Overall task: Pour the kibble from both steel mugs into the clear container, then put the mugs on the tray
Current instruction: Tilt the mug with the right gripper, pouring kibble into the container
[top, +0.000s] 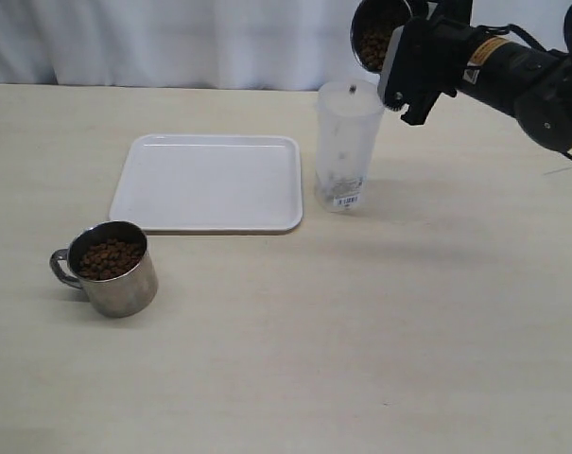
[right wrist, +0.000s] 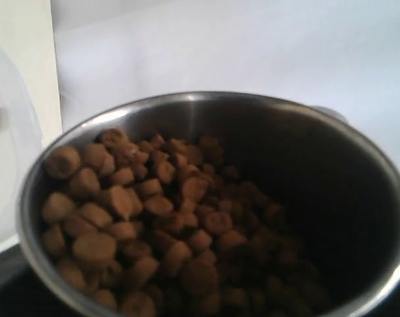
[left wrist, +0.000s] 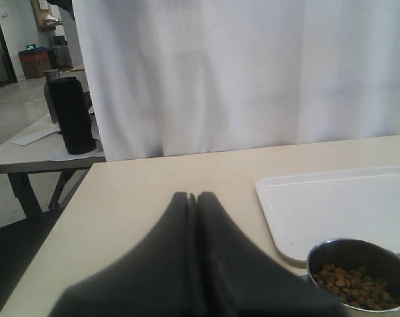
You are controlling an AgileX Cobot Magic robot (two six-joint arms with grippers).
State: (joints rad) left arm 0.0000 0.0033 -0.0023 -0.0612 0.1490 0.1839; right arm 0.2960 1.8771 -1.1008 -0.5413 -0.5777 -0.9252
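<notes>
My right gripper (top: pixel 401 59) is shut on one steel mug (top: pixel 373 34), held tipped above and just right of the clear container (top: pixel 347 142). Kibble (right wrist: pixel 153 211) fills that mug (right wrist: pixel 332 172) and crowds toward its lowered lip. One pellet (top: pixel 352 90) falls at the container's rim, and a few lie in its base. The second steel mug (top: pixel 111 270) stands upright at front left, full of kibble (top: pixel 108 257), handle to the left. The white tray (top: pixel 210 180) is bare. My left gripper (left wrist: pixel 194 198) is shut on nothing, well away from that mug (left wrist: pixel 361 277).
A white curtain (top: pixel 172 38) hangs behind the table. In the left wrist view the table's side edge (left wrist: pixel 61 224) drops off toward a grey side table with a black cylinder (left wrist: pixel 71 115). The tray (left wrist: pixel 345 205) lies just beyond the left mug.
</notes>
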